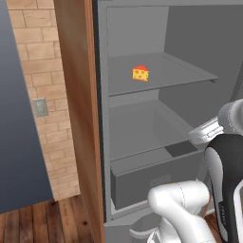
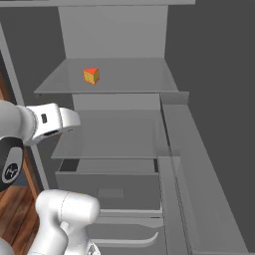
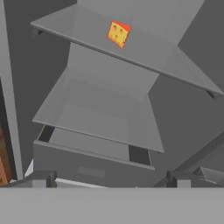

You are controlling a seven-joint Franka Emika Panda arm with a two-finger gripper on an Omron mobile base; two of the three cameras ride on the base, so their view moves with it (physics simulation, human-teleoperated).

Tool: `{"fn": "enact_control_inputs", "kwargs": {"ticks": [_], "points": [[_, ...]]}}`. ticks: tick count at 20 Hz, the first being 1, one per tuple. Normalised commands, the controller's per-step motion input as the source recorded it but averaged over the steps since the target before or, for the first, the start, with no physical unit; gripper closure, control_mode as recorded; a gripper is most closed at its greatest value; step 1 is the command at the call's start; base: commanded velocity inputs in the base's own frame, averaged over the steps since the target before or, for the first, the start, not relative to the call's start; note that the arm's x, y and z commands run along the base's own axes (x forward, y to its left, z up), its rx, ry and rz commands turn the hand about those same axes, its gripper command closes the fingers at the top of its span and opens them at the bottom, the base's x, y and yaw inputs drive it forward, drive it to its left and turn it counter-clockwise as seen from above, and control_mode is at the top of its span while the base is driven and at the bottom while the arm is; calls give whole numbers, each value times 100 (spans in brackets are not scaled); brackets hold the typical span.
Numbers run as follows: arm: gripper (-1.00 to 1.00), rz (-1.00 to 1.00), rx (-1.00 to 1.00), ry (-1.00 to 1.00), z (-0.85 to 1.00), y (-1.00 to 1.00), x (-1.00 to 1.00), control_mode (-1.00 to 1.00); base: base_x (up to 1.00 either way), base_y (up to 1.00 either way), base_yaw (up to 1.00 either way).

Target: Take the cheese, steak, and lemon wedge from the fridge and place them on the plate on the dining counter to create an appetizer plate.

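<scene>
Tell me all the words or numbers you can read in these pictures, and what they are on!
None can be read.
The cheese, the fridge shelves and its drawer carry no writing.
A small mark on the robot arm is too blurred to read.

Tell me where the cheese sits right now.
The cheese sits alone on the upper shelf inside the open fridge, toward the shelf's left side in both base views, above the lower shelf and the grey drawer.
</scene>
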Motion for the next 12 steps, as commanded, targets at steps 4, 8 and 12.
{"fn": "enact_control_inputs", "kwargs": {"ticks": [4,8,12], "points": [[-100,0,0,0,0,0,0,100,0,0,0],[-100,0,0,0,0,0,0,-100,0,0,0],[-100,0,3,0,-1,-17,-5,-100,0,0,0]]}}
